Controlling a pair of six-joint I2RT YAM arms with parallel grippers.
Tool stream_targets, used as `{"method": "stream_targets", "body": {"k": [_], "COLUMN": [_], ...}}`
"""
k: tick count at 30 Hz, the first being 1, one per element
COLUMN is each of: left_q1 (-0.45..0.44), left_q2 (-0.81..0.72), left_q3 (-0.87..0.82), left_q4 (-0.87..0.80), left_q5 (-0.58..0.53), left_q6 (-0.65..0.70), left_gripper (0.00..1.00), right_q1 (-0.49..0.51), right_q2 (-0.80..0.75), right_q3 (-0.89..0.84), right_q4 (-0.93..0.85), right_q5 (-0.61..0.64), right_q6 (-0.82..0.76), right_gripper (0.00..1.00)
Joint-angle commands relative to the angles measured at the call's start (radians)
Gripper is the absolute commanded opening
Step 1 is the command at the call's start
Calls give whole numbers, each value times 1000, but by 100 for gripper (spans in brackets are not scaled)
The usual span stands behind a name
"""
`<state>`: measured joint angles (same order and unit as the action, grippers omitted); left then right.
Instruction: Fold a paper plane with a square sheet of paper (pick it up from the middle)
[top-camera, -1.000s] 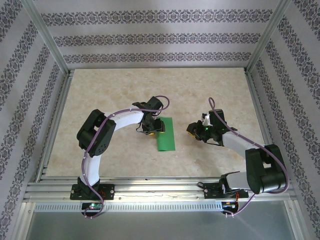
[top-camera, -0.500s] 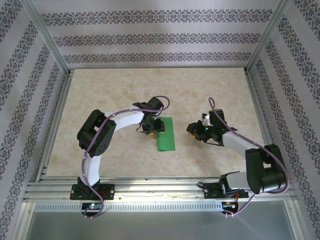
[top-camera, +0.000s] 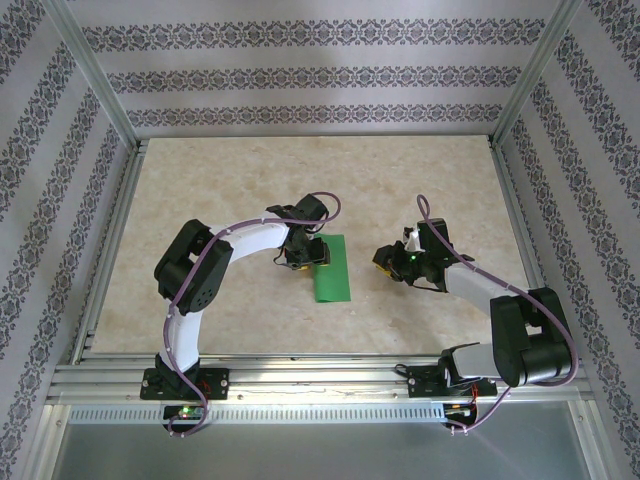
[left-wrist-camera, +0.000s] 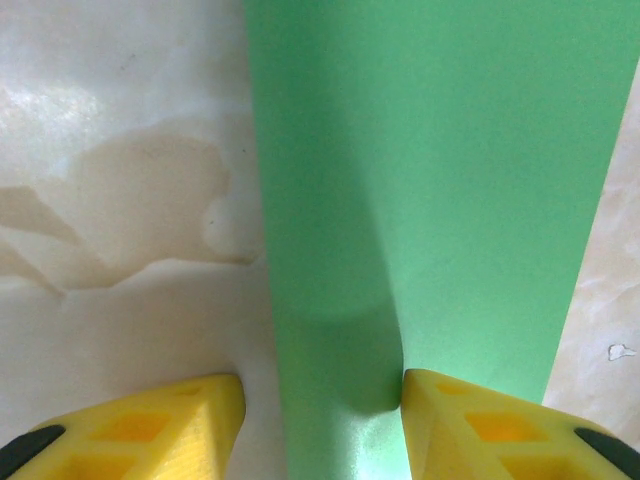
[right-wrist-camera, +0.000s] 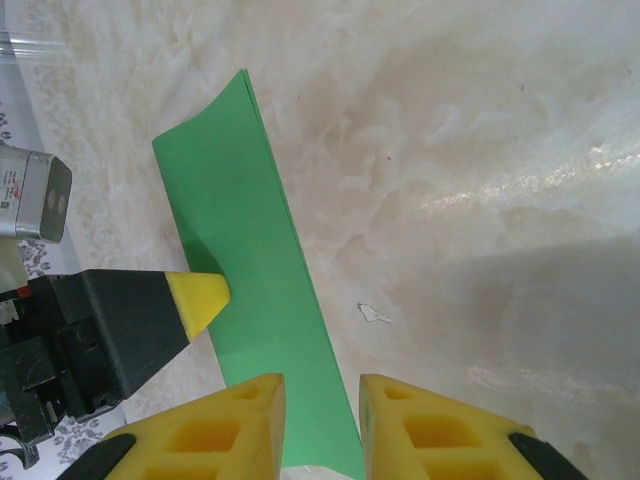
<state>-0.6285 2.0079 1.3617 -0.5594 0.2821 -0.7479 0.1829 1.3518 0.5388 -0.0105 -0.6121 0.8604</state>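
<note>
I count one bright green sheet of paper (top-camera: 333, 275), lying flat as a long narrow rectangle on the pale marbled surface (top-camera: 220, 190), and two sets of fingers, mine, one on each arm. From above, the sheet is near the middle of the surface. Its long axis runs close to 12 to 6 o'clock, short ends facing those ways.

My left fingers (top-camera: 308, 262) sit at the sheet's 9 o'clock edge, on its far half. In my left wrist view they are spread wide and straddle that long edge: one yellow fingertip (left-wrist-camera: 150, 425) is over bare surface and the other (left-wrist-camera: 500, 425) is over the green (left-wrist-camera: 430, 180), nothing pinched.

My right fingers (top-camera: 384, 266) are at the sheet's 3 o'clock, near it but apart. My right wrist view shows a narrow gap between them (right-wrist-camera: 322, 430), gripping nothing. There the sheet (right-wrist-camera: 250, 250) runs from about 11 o'clock down toward them, with a left fingertip (right-wrist-camera: 200, 298) touching it.
</note>
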Motion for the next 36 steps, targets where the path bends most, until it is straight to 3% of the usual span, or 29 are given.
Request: {"method": "stream_targets", "body": {"k": [1,25,31,36], "left_q1": [4,4,4,4], "left_q2": [48,63,62,63], "left_q3": [-17,-13,-18,-23], "left_q4": [-50,-42,-32,-24], "left_q5": [-119,-106,-100,-92], "left_q6": [22,27,16,6], "left_gripper": [48,50,49,50], "right_q1": [0,4,26,52], "right_q2": [5,3,24,54], "right_q3": [-14,-14,8,24], "right_q4": [10,13,11,15], "right_q5": [-15,-17,-44,-44], "right_q6": [-1,2,-26,-26], "right_gripper": [26,26,19,19]}}
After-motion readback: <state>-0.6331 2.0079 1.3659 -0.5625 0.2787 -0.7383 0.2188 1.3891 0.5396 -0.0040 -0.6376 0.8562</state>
